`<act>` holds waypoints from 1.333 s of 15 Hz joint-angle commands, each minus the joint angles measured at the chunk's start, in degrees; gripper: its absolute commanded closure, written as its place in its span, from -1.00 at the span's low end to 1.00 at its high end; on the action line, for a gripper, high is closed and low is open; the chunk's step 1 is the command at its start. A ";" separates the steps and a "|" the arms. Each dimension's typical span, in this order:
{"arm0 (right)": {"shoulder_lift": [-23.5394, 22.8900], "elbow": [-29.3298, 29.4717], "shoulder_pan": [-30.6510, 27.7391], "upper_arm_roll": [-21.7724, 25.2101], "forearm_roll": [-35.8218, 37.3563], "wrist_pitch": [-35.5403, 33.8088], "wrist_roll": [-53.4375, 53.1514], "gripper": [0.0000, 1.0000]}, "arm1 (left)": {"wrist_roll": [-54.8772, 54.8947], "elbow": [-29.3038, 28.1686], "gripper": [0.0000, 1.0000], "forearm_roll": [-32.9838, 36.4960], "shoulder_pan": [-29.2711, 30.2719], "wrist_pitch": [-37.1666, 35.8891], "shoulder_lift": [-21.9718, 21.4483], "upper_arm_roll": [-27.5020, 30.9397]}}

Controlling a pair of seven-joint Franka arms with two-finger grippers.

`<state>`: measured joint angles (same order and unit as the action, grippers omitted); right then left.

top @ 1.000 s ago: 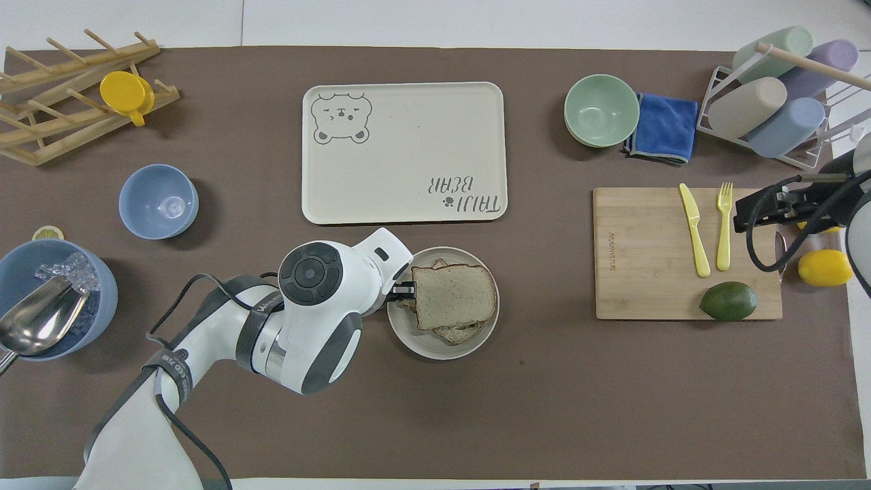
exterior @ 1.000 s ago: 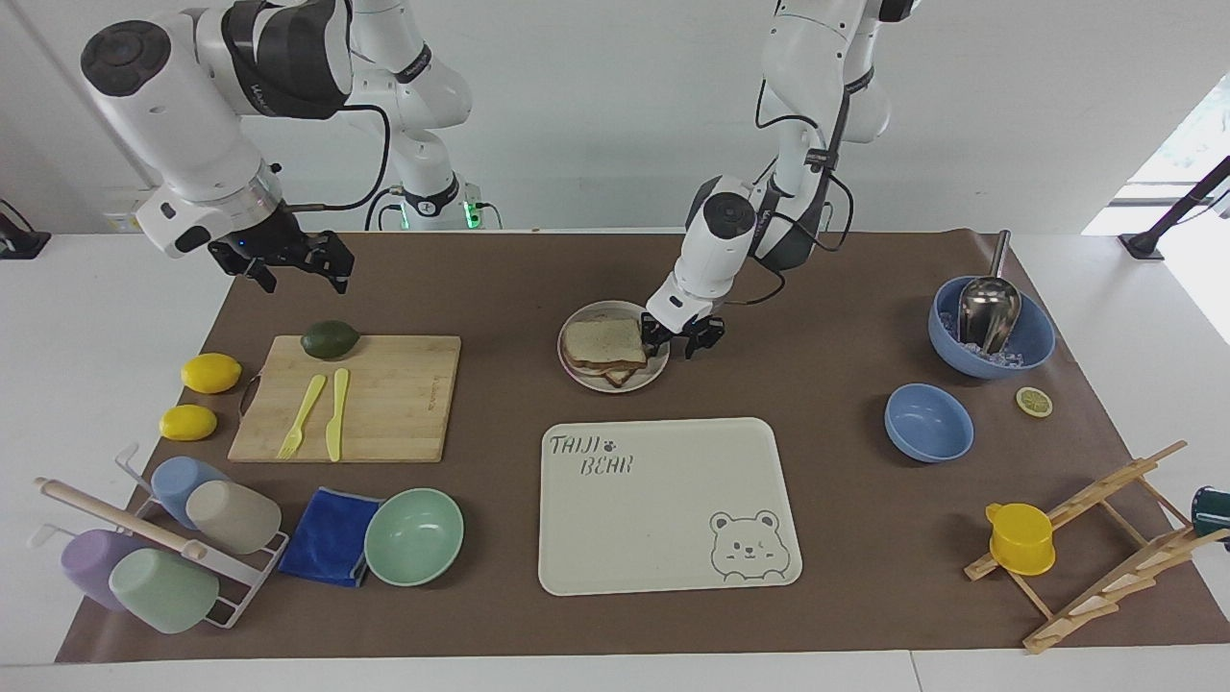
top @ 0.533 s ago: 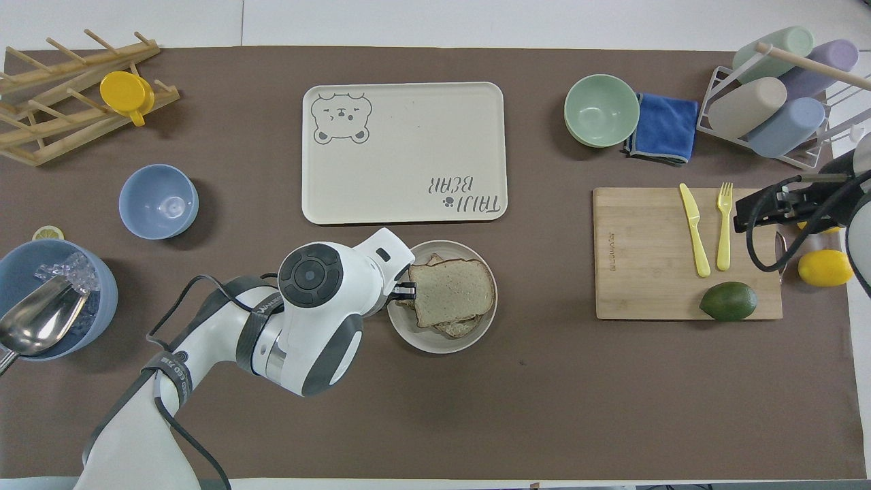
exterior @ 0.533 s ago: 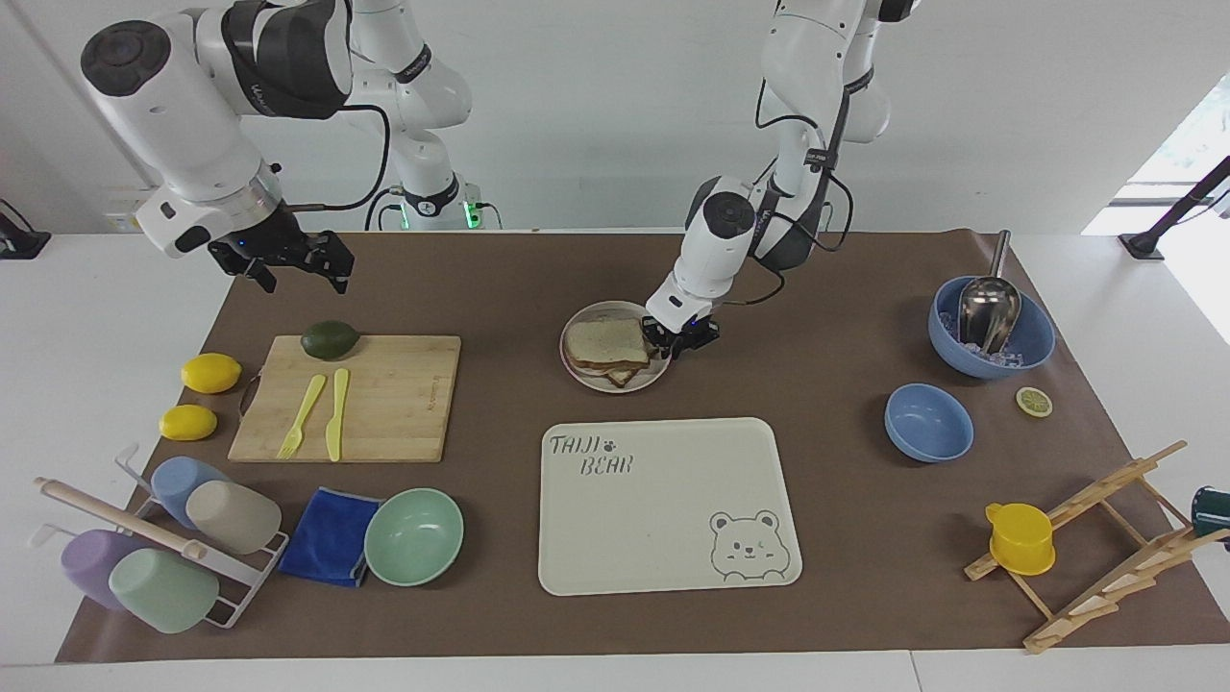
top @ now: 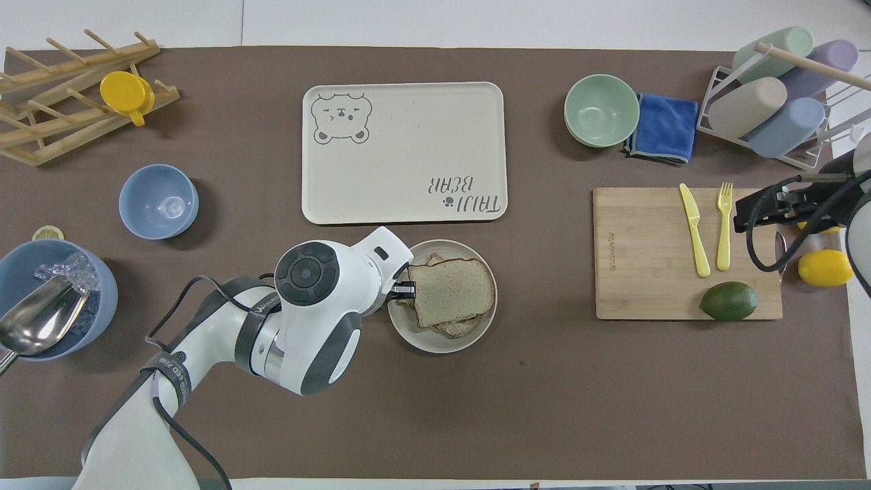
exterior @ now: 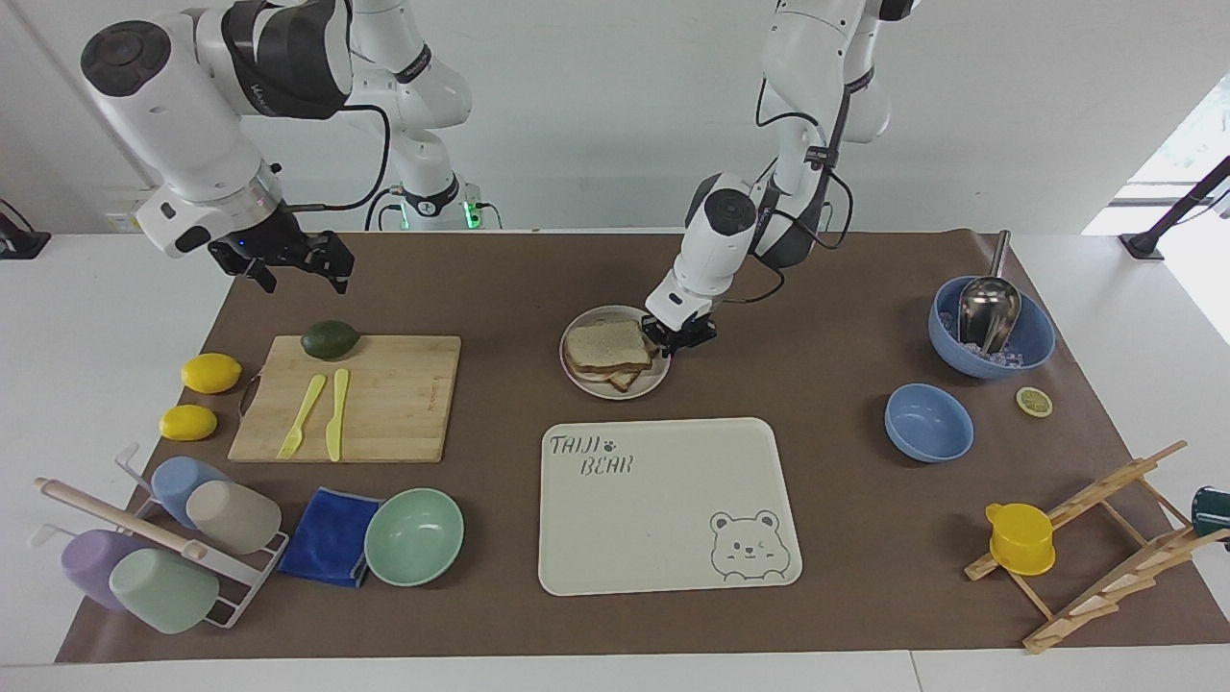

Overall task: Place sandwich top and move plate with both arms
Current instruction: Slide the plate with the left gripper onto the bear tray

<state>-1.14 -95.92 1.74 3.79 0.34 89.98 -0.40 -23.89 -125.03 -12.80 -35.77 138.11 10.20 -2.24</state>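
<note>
The sandwich top (exterior: 603, 338), a pale speckled slice, lies on other slices on the small round plate (exterior: 601, 387) at the table's middle. It also shows in the overhead view (top: 451, 291), as does the plate (top: 435, 340). My left gripper (exterior: 673, 340) is low at the plate's rim on the side toward the left arm's end and shut on it; the overhead view shows its tips (top: 406, 290) at the rim. My right gripper (exterior: 296, 264) hangs open and empty over the table's right-arm end, above the cutting board, and waits.
The cream bear tray (exterior: 663, 500) lies just farther from the robots than the plate. A cutting board (exterior: 384, 404) with a yellow fork and knife lies toward the right arm's end. Two blue bowls (exterior: 928, 421) stand toward the left arm's end. A mint bowl (exterior: 414, 535) stands beside the tray.
My left gripper closed on the plate's rim, and the plate with the sandwich slid slightly toward the tray. The right arm has not moved.
</note>
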 commanded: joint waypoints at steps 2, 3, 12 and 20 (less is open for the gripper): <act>0.78 -0.40 -0.59 -0.19 -1.30 -0.15 0.58 -1.00 | 2.79 0.75 1.00 -3.62 0.52 -1.17 -0.70 0.84; 0.78 -0.40 -0.59 -0.19 -1.30 -0.07 0.58 -1.00 | 3.58 2.15 1.00 -4.24 1.48 -3.53 -1.06 0.84; 0.78 -0.40 -0.59 -0.19 -1.30 -0.15 0.58 -1.00 | 6.92 12.61 1.00 -9.25 8.34 -11.63 0.61 0.93; 0.78 -0.40 -0.59 -0.19 -1.30 -0.07 0.58 -1.00 | 6.66 31.31 1.00 -11.89 15.02 -16.91 12.10 0.93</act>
<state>-1.14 -95.92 1.74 3.79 0.34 89.98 -0.40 -18.14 -103.06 -23.06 -22.27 124.70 15.81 -1.10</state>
